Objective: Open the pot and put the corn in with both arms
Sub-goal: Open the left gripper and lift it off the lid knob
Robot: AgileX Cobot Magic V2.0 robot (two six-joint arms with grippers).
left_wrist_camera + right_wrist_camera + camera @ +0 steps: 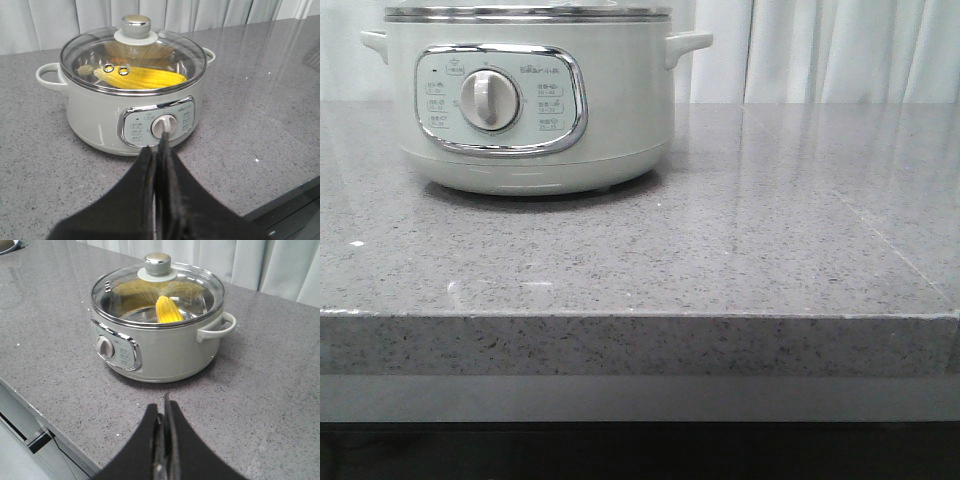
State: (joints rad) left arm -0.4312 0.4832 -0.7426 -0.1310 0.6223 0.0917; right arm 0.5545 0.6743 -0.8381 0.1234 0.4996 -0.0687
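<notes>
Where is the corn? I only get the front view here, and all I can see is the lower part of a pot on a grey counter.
Observer: The corn is already inside the pot; both wrist views show it lying on the bottom.
Operator: Is the pot open, then?
Observer: No. A glass lid with a metal-topped knob sits on the rim, closing it.
Operator: And the robot's hands? I see none.
Observer: The left hand is shut and empty, in front of the pot's dial.
Operator: And the other one?
Observer: The right hand is shut and empty too, over the counter short of the pot, touching nothing.
</notes>
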